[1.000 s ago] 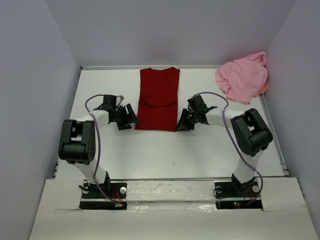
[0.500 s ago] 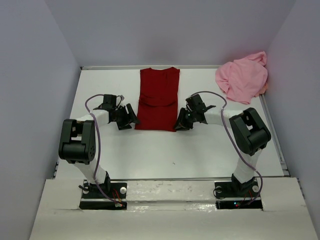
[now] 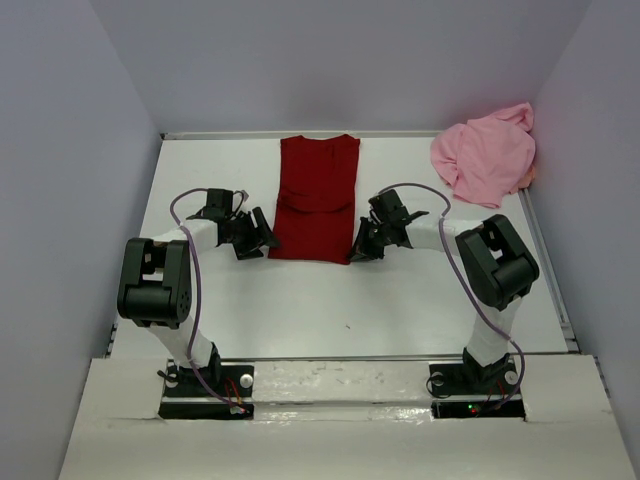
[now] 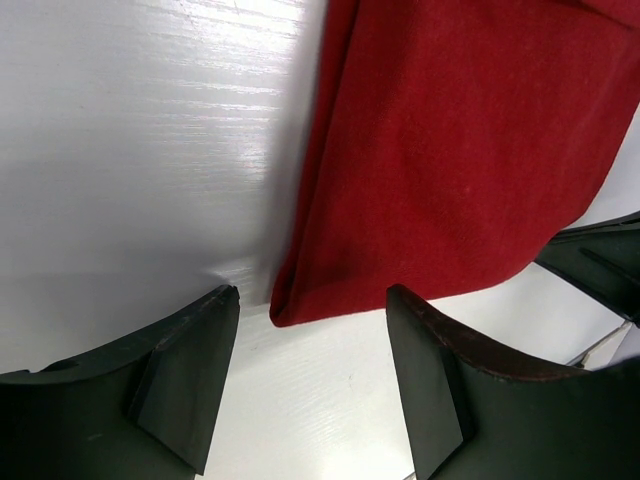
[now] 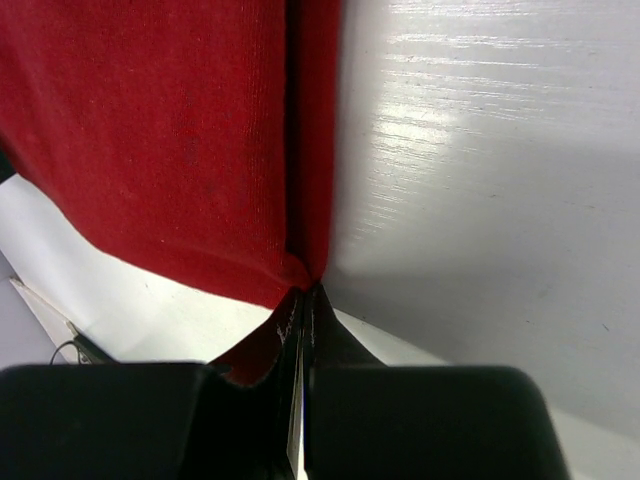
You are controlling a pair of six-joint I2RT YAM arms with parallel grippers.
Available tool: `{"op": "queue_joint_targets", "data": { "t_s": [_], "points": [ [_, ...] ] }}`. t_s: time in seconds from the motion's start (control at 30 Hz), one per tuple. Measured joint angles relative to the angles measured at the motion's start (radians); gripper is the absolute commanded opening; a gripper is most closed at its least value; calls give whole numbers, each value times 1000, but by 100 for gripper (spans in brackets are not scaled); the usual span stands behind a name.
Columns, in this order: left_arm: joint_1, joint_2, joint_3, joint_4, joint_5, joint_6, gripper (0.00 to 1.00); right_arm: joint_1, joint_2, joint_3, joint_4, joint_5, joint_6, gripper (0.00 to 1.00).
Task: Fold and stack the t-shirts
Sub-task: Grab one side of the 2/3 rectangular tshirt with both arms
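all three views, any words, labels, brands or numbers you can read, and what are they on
No readable text in any view.
The dark red t-shirt and the light pink t-shirt are plain: no print or tag shows.
The table has no marking.
The arm bases show only wires and tiny lights; any label there is too small to read.
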Motion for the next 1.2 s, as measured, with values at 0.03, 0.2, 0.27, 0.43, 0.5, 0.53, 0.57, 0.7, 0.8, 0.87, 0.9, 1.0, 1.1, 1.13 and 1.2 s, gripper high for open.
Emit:
{"op": "queue_joint_targets", "data": {
  "t_s": [0.03, 0.2, 0.27, 0.43, 0.5, 0.53, 0.57, 0.7, 0.8, 0.87, 0.9, 1.0, 1.1, 1.13, 1.2],
  "points": [
    [0, 0, 0, 0, 0, 0, 74, 0, 0, 0, 0, 0, 0, 0],
    [0, 6, 2, 0, -3, 6, 58, 0, 1, 0, 0, 0, 0, 0],
    [0, 15, 2, 0, 0, 11, 58, 0, 1, 0, 0, 0, 0, 0],
    [0, 16, 2, -3, 4, 11, 58, 0, 3, 1, 0, -1, 0, 0],
    [0, 16, 2, -8, 5, 10, 57, 0, 4, 2, 0, -1, 0, 0],
    [0, 14, 2, -11, 5, 10, 57, 0, 5, 2, 0, -1, 0, 0],
    [0, 12, 2, -15, 5, 10, 56, 0, 5, 3, 0, -2, 0, 0],
    [0, 10, -2, -31, 2, 9, 44, 0, 7, 7, -5, -2, 0, 0],
    [0, 5, -14, -42, 0, 5, 44, 0, 7, 7, -6, -3, 0, 0],
    [0, -3, -23, -45, 0, 5, 44, 0, 7, 8, -6, -3, 0, 0],
    [0, -8, -26, -48, 0, 5, 44, 0, 7, 8, -6, -3, 0, 0],
    [0, -14, -29, -52, 0, 4, 44, 0, 7, 8, -6, -3, 0, 0],
    [0, -14, -30, -51, 0, 4, 45, 0, 8, 8, -6, -5, 0, 0],
    [0, -14, -30, -51, 0, 4, 45, 0, 9, 8, -6, -6, 0, 0],
    [0, -14, -30, -51, -1, 5, 45, 0, 9, 8, -6, -7, 0, 0]
  ]
}}
